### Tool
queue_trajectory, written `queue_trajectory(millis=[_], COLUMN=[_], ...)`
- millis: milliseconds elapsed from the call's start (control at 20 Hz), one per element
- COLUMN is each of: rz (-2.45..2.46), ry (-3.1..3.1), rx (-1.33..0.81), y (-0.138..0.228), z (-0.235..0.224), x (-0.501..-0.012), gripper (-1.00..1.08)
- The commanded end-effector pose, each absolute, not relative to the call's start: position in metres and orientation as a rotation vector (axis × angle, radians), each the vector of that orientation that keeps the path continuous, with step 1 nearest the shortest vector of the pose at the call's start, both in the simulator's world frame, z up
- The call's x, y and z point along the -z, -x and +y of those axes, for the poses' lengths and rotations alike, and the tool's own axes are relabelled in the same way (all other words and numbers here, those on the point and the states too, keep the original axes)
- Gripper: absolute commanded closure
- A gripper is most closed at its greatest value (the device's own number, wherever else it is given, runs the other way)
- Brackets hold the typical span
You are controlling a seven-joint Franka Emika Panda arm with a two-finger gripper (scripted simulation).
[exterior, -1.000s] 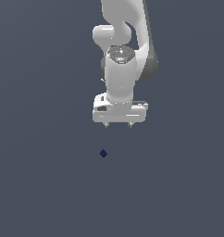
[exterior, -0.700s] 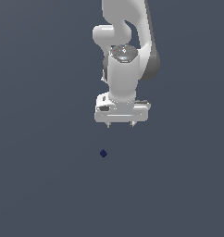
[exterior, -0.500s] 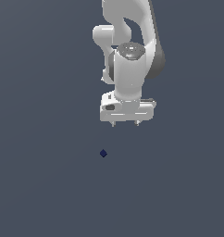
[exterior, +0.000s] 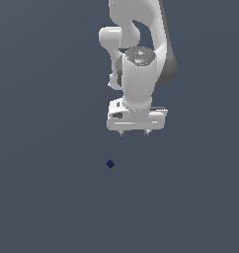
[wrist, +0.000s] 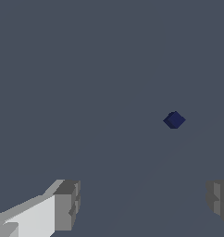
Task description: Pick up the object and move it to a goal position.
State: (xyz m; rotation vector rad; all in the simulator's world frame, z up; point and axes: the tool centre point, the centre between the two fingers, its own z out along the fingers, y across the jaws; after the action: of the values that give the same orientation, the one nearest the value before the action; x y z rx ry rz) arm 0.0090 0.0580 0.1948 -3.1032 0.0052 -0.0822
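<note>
Outside, in the exterior view, the claw (exterior: 134, 133) hangs with fingertips spread and empty; the navy cube (exterior: 110, 163) lies apart below it, toward that view's left. Seen from the wrist view, the cube (wrist: 174, 120) sits ahead of the wide-parted fingers (wrist: 66, 205), untouched.

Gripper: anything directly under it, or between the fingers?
Nothing between the fingers; the gripper is open over bare dark floor. The navy cube rests apart, nearer the exterior view's bottom-left, untouched. Only the floor beneath the cube is covered.
</note>
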Motion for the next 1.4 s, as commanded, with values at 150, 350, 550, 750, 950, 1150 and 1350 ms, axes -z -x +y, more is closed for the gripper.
queue_trajectory(millis=[150, 350, 550, 750, 950, 1150, 1350], rz=[0.135, 0.285, 0.479, 0.699, 0.889, 1.032, 1.13], ry=[3.098, 3.087, 3.065, 3.03, 2.99, 2.953, 2.926], rx=[0.069, 0.055, 0.039, 0.022, 0.011, 0.005, 0.001], y=[-0.017, -0.025, -0.035, -0.045, -0.052, -0.056, -0.059], z=[0.048, 0.037, 0.021, 0.002, -0.015, -0.028, -0.038], x=[-0.182, -0.167, -0.146, -0.122, -0.1, -0.083, -0.071], gripper=[-0.92, -0.92, -0.92, -0.92, -0.92, -0.92, -0.92])
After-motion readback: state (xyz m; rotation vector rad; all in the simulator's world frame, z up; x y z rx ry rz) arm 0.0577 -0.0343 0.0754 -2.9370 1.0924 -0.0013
